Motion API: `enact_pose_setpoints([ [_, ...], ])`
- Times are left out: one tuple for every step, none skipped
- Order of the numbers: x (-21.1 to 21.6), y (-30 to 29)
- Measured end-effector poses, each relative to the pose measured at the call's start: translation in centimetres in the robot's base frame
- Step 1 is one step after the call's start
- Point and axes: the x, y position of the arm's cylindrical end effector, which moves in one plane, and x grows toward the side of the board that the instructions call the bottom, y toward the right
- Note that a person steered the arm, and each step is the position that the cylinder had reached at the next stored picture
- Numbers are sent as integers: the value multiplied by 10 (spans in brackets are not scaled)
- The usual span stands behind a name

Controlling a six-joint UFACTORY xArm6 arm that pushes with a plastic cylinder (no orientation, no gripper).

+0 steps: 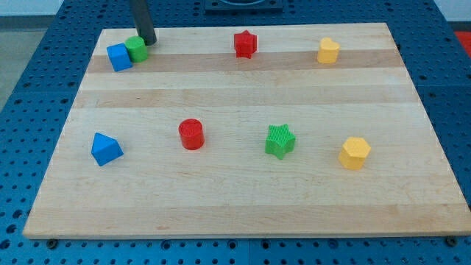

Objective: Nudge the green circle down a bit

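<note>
The green circle [135, 48] sits near the board's top left corner, touching a blue cube [118, 57] on its left. My rod comes down from the view's top, and my tip [149, 41] rests just right of and slightly above the green circle, at or almost at its edge.
A red star [244, 44] and a yellow heart block [328, 51] lie along the top. A blue triangle [106, 149], a red circle [191, 134], a green star [280, 141] and a yellow hexagon [354, 153] lie in the lower row. The wooden board's [235, 206] edge borders a blue perforated table.
</note>
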Motion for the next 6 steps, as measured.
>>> enact_pose_setpoints([
  [0,0],
  [0,5],
  [0,15],
  [-30,-2],
  [-24,-30],
  [-24,-39],
])
